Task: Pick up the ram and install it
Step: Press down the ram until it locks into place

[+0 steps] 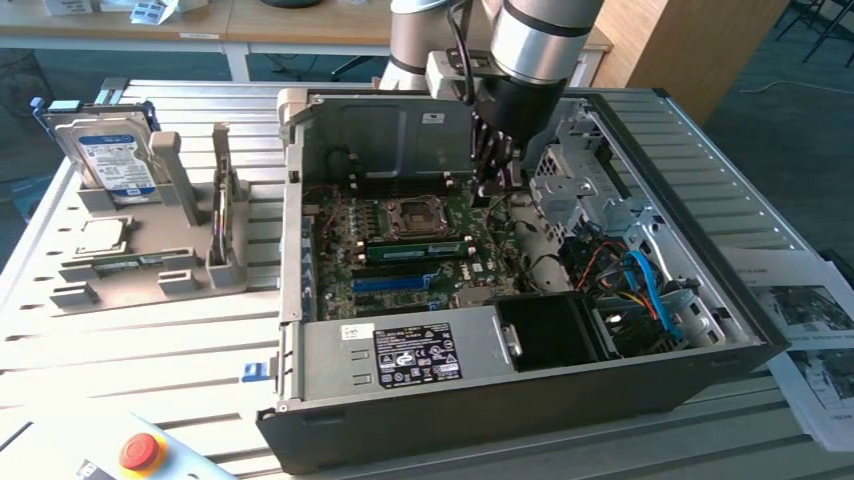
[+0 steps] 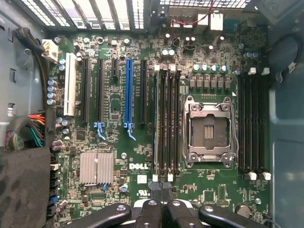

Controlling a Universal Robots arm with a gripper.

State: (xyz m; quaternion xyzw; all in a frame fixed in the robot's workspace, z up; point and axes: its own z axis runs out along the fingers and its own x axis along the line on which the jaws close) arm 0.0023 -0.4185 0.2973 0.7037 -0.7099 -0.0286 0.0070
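The ram is a thin green stick standing on edge in a memory slot of the motherboard, on the near side of the empty CPU socket. In the wrist view the ram shows edge-on as a pale line in the slot farthest from the socket. My gripper hangs inside the open PC case, above the board and off the ram's end on the exterior view's right. The gripper is shut with nothing between its fingers and looks apart from the ram.
A grey fixture at the exterior view's left carries a hard drive and a square CPU chip. Inside the case are the power supply, a drive cage and cables. A red stop button sits near the front; papers lie to the right.
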